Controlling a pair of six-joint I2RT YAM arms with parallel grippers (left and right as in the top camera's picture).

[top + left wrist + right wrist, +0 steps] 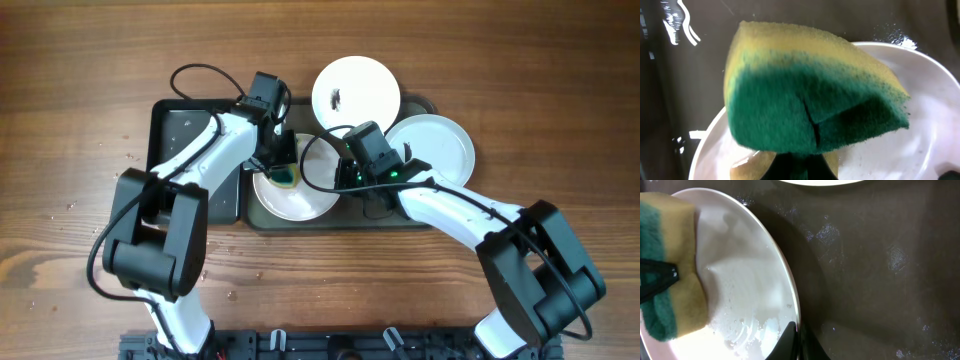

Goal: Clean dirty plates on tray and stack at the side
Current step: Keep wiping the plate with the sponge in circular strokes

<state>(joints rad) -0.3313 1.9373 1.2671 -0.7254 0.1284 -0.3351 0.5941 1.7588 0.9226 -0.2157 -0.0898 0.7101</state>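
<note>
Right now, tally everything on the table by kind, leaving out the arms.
Plates: 3
Trays: 2, dark grey tray and black tray
Sponge: 1
Total: 6

tray (415, 104): small tray (180, 140) sits just left of it
far plate (357, 92): over tray's back edge
right plate (435, 148): on tray, right end
near plate (300, 195): tray's front left, sponge (285, 176) on it
</note>
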